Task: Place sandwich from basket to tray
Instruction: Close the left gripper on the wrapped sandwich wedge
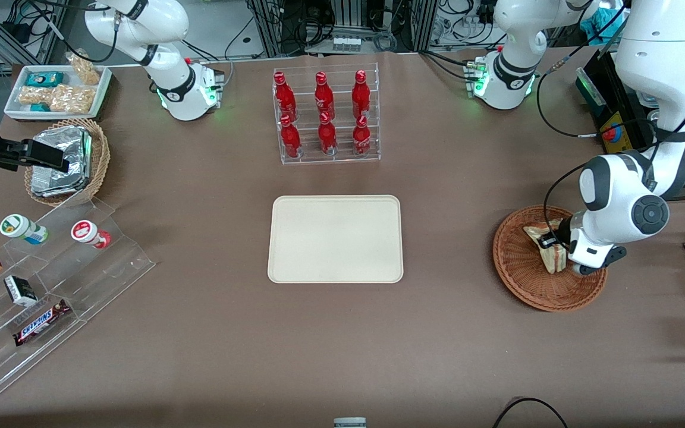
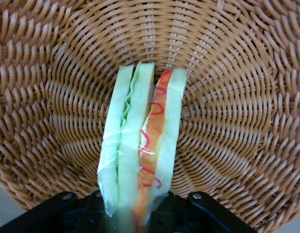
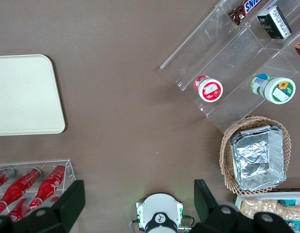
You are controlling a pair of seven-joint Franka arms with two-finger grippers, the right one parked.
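Observation:
The sandwich (image 2: 142,145), a wrapped wedge of pale bread with green and red-orange filling, stands on edge in the reddish-brown wicker basket (image 2: 237,97). Its near end sits between the black fingers of my left gripper (image 2: 140,213), which press on both sides of it. In the front view the gripper (image 1: 552,245) is low inside the basket (image 1: 521,279), at the working arm's end of the table, with the sandwich (image 1: 554,259) at its fingers. Nothing else lies beside it in the basket. The cream-beige tray (image 1: 335,239) lies flat at the table's middle with nothing on it.
A clear rack of red bottles (image 1: 326,116) stands farther from the front camera than the tray. Toward the parked arm's end are a tan basket with foil packs (image 1: 63,160), a white snack tray (image 1: 57,89) and a clear stepped shelf (image 1: 51,285) with cups and bars.

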